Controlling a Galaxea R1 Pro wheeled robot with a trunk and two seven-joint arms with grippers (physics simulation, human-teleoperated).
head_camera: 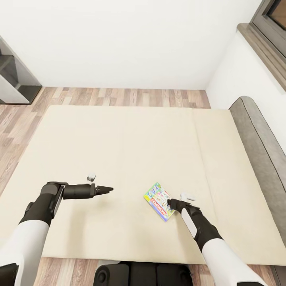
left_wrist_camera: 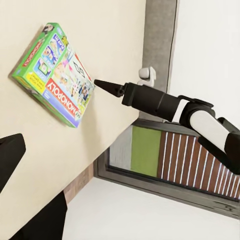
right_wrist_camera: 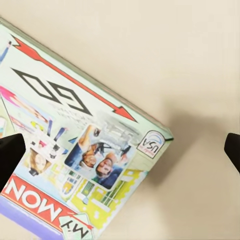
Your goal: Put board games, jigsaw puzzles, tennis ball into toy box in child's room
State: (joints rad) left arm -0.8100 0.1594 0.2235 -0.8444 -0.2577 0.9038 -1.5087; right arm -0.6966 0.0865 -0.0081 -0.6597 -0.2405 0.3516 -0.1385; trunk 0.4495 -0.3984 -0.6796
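- The Monopoly board game is lying flat on the beige bed, towards the near edge and a little to the robot's right, its green-edged box turned at an angle to the mattress.
- The right tool is hanging just over the box's right-hand edge; in the right wrist view its two dark fingertips are standing wide apart with the box's printed lid between and below them, and they are gripping nothing.
- That spread looks meant for a thin flat box: my guess is the fingers are lining up to straddle a corner or edge, since the lid gives nothing to pinch from above.
- The left tool is hovering over bare mattress, well apart from the game; its fingers look drawn to a point in the head view and it is carrying nothing.
- Nothing is lying between either arm and the box.
- The grey headboard is running along the bed's right side, with a dark-framed window above it, and a grey shelf unit is standing by the far wall on the left.
- Wood-plank floor is showing beyond the bed.
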